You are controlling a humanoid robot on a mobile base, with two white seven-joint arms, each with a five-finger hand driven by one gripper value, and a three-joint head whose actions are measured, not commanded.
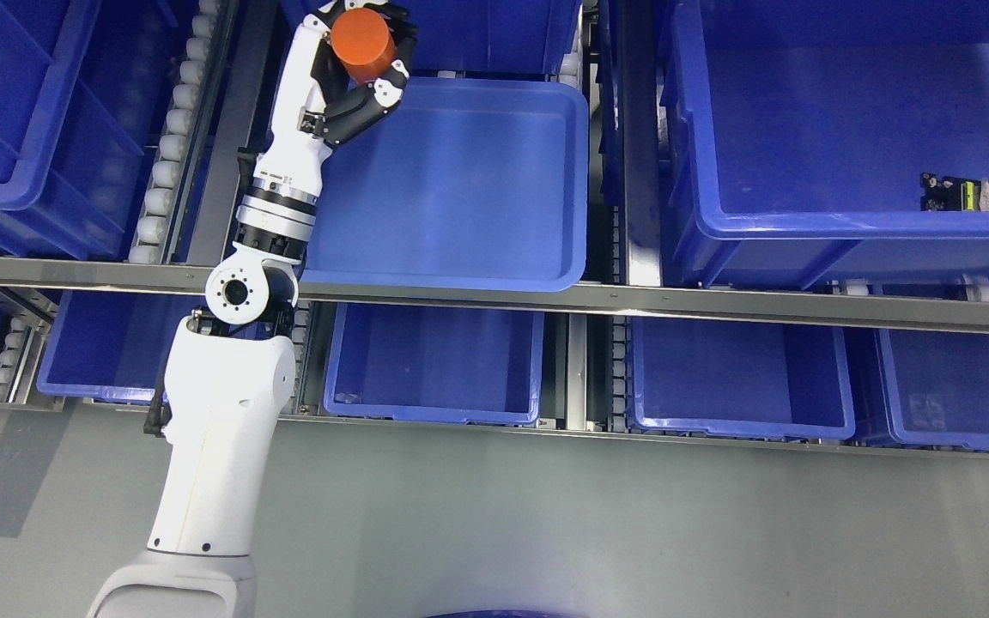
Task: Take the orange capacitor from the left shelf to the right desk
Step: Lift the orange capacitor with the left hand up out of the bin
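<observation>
An orange cylindrical capacitor [362, 45] is held at the top of the head view, above the far left corner of a shallow blue tray [460, 189]. My left hand [366, 64] is shut on it, black fingers [363, 110] curled around its side and below it. The white left arm rises from the lower left, crosses the shelf rail and reaches up to that corner. The capacitor's flat end faces the camera. My right arm does not show.
Deep blue bins fill the shelf: one at the upper right [846, 137] holds a small circuit board [973, 193]. Lower bins [434, 360] sit behind a metal rail [597, 300]. Roller tracks [170, 129] run left of the arm. Grey floor [589, 524] lies below.
</observation>
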